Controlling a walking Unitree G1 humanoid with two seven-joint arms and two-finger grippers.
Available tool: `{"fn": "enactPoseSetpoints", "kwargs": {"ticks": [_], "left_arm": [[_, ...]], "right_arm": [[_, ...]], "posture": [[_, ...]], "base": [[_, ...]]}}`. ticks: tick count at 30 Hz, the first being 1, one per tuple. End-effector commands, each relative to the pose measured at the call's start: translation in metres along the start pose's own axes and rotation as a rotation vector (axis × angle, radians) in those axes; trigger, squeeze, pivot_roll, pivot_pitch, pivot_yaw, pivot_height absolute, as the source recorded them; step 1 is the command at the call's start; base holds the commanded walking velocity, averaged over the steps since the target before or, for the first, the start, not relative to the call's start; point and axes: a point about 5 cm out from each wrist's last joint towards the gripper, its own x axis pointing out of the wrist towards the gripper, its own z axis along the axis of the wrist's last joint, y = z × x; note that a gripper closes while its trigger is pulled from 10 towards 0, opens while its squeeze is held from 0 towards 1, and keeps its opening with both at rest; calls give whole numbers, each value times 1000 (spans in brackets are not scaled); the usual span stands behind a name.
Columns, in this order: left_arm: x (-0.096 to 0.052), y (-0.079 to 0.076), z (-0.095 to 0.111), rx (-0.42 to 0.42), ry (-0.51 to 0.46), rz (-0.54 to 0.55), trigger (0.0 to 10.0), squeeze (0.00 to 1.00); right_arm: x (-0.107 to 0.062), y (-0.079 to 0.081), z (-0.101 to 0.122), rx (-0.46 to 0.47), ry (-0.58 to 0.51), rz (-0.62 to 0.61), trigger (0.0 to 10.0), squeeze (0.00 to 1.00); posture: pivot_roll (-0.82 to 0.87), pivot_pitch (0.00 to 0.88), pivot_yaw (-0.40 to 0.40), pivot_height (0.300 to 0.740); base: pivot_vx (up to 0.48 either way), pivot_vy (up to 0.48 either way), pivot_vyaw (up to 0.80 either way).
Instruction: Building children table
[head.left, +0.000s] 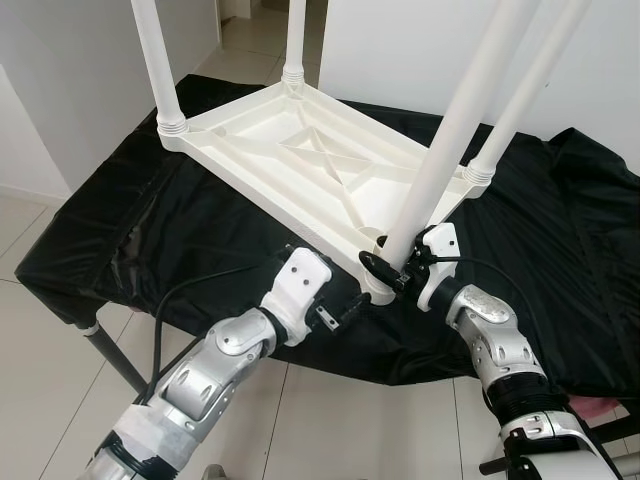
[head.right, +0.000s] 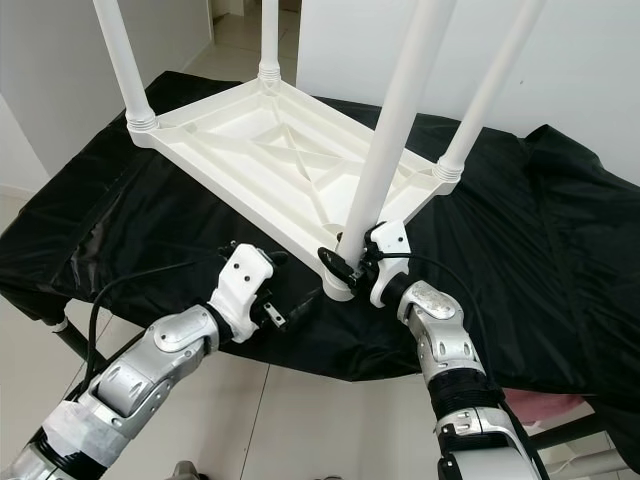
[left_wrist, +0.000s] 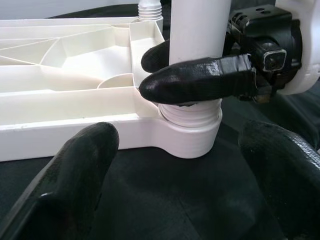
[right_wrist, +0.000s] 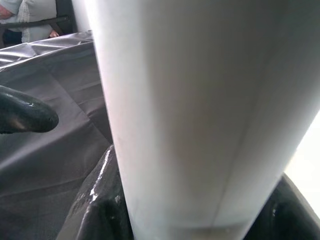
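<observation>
R claw (head.left: 392, 268) clamped on near leg (head.left: 452, 135) at socket | L claw (head.left: 335, 312) spread, being held just beside | leg being screwed in; should be kept upright while table (head.left: 300, 150) is steadied.

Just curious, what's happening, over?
Right claw clamped on near leg. Left claw open beside its socket. Table upside down on cloth. Nothing blocking.
</observation>
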Motion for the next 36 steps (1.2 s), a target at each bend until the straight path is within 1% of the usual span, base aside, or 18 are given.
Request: {"fn": "enactPoseSetpoints", "kwargs": {"ticks": [1,6,8,14,16,17,19,20,21,22,23,24,25,27,28,30,32,36], "left_arm": [[1,-9,-2,3,7,-152,10000,0],[1,-9,-1,4,5,-151,10000,0],[1,-9,-2,2,6,-149,10000,0],[1,-10,-3,0,6,-147,10000,0],[1,-11,-4,-2,6,-148,10000,0],[1,-11,-4,-2,6,-148,10000,0],[1,-11,-4,-5,5,-148,10000,0],[1,-11,-4,-5,5,-148,10000,0],[1,-12,-5,-8,6,-149,10000,0],[1,-12,-5,-10,6,-150,10000,0],[1,-12,-5,-10,6,-150,10000,0],[0,-13,-6,-11,7,-151,10000,0],[0,-13,-6,-11,7,-151,10000,0],[0,-15,-7,-13,9,-154,10000,0],[0,-15,-7,-15,9,-153,10000,0],[0,-14,-6,-17,7,-150,10000,0],[-1,-14,-6,-18,6,-148,10000,0],[-1,-15,-8,-18,11,-153,10000,0]], "right_arm": [[-4,-1,-5,18,19,-17,10000,0],[-4,0,-6,9,23,-54,10000,0],[-4,-3,-10,-3,48,-149,10000,0],[-4,0,-12,-4,56,-232,10000,0],[-4,5,-13,39,56,-359,10000,0],[-4,5,-13,39,56,-359,10000,0],[-6,10,-15,78,50,-449,10000,0],[-6,10,-15,78,50,-449,10000,0],[-9,17,-17,103,36,-565,10000,0],[-10,19,-17,110,33,-597,10000,0],[-10,19,-17,110,33,-597,10000,0],[-11,25,-19,117,32,-657,10000,0],[-11,25,-19,117,32,-657,10000,0],[-12,32,-20,108,36,-752,10000,0],[-12,39,-21,133,41,-780,10000,0],[-10,47,-22,174,42,-779,10000,0],[-9,50,-21,190,38,-765,10000,0],[-11,46,-17,183,15,-767,10000,0]], "posture": [[46,81,-73,740],[43,82,-74,740],[38,80,-79,740],[36,79,-85,740],[32,77,-91,740],[32,77,-91,740],[32,75,-92,740],[32,75,-92,740],[30,74,-92,740],[31,73,-93,740],[31,73,-93,740],[31,73,-93,740],[31,73,-93,740],[33,72,-98,740],[37,68,-98,740],[37,68,-99,740],[36,67,-98,740],[32,61,-94,740]], "base": [[0,0,0],[0,0,0],[0,0,0],[0,0,0],[0,0,0],[0,0,0],[0,0,0],[0,0,0],[0,0,0],[0,0,0],[0,0,0],[0,0,0],[0,0,0],[0,0,0],[0,0,0],[0,0,0],[0,0,0],[0,0,0]]}}
